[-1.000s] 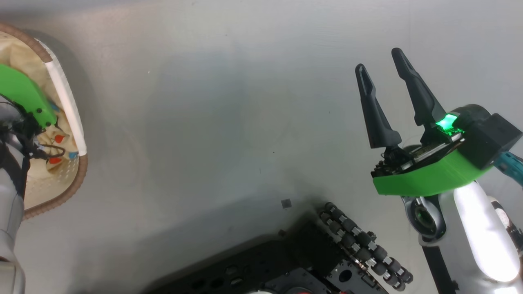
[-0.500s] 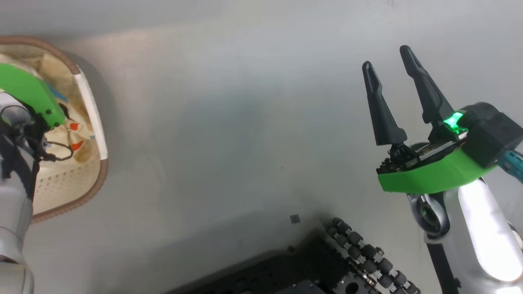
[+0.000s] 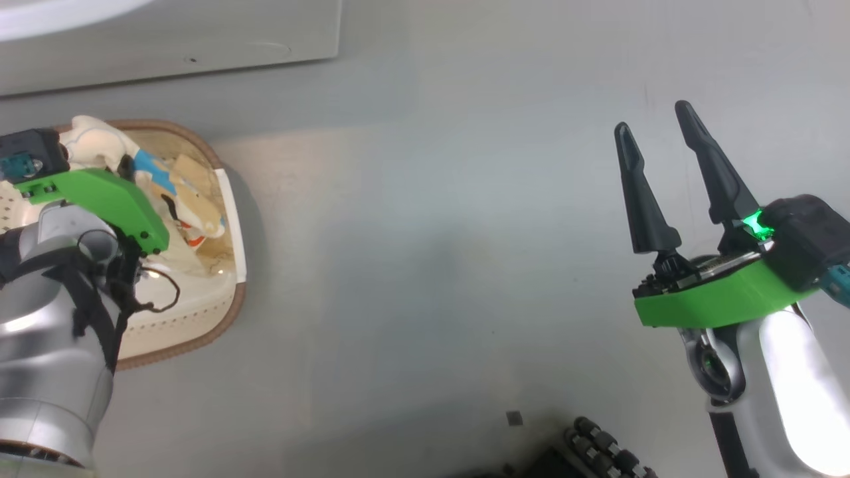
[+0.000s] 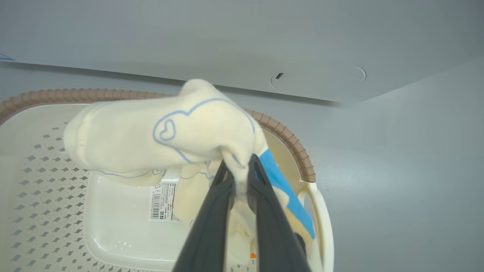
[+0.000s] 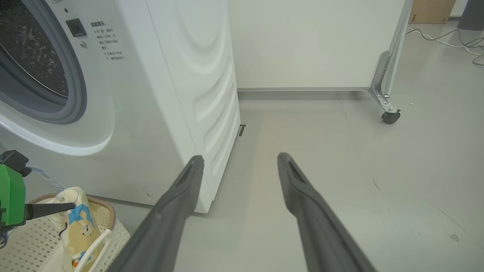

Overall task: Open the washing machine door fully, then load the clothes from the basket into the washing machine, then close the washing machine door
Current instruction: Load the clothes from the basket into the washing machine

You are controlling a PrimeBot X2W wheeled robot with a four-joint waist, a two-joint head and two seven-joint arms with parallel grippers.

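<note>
Left gripper (image 4: 241,170): nearly closed, pinching a fold of the clothes (image 4: 151,139) between its two dark fingertips. Held up over the basket (image 4: 49,181), above its perforated bottom: a cream bundle with a blue outline and a small blue heart drawn on it. Hanging below the grip, down toward the inside of the basket: more cream cloth with a bright blue patch (image 4: 283,185) and a small orange mark, on the side of the basket nearest its white handle (image 4: 326,223). Flat on the bottom of the basket, under the lifted bundle: a printed label (image 4: 162,200). Brown rim (image 4: 287,136) running round the top of the basket.

Right gripper (image 3: 653,116): spread wide, nothing between the fingers. Well apart from the basket, far to its right in the head view, over bare grey floor (image 3: 431,265).

Washing machine (image 5: 170,94): just behind the basket, white, standing on the same floor. Round opening with grey ring (image 5: 77,94) and steel drum (image 5: 30,49) uncovered, higher than the basket. Farther from the basket, beyond the machine: a white panel (image 5: 302,45) on a castor (image 5: 389,116).
</note>
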